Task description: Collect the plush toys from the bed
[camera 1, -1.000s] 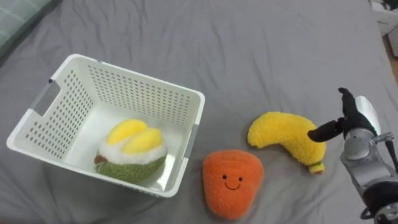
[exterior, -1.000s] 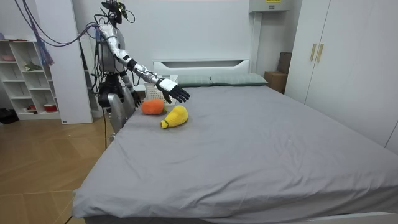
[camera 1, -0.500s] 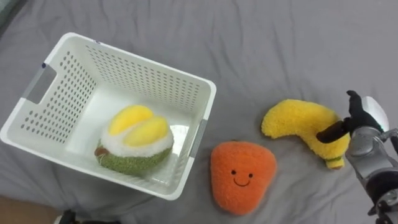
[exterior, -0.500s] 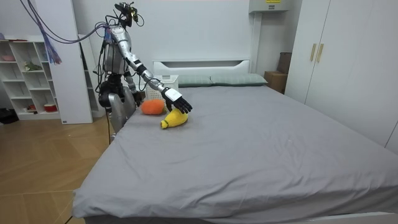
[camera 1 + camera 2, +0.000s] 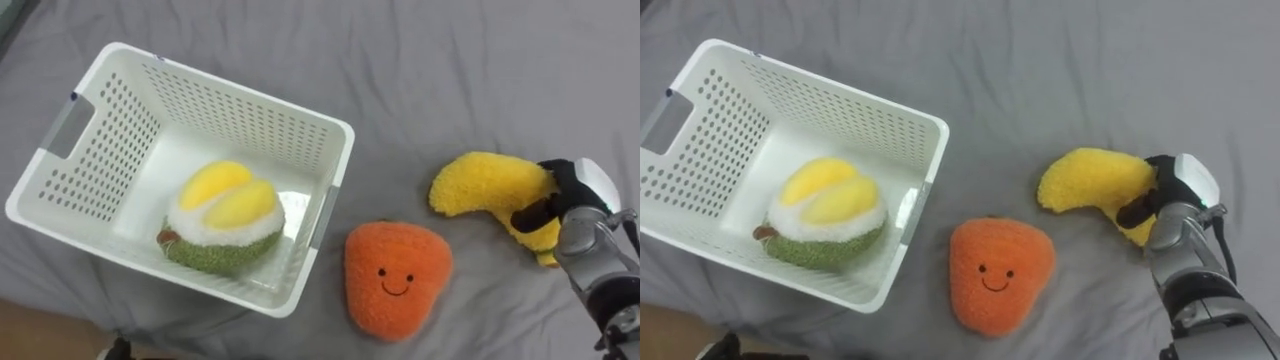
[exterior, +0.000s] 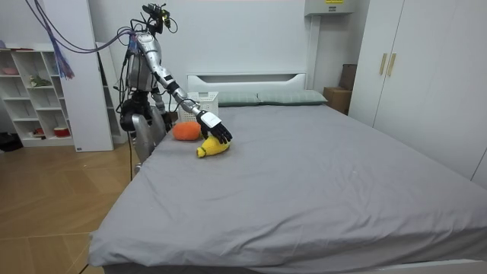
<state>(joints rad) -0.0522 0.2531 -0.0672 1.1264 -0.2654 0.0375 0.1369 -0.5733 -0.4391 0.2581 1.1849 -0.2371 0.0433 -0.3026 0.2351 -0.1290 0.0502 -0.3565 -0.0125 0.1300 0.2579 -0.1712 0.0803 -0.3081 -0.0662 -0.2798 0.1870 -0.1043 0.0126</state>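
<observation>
the right hand (image 5: 580, 205) curls fingers and thumb round the banana toy (image 5: 480, 185). it lies near the edge of the bed (image 5: 450, 60).

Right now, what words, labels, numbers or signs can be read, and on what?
No text is readable.
The white basket, banana plush and durian plush show no print; the orange plush bears only a stitched smile.
A yellow patch atop the room view's wall cabinet is too small to read.
</observation>
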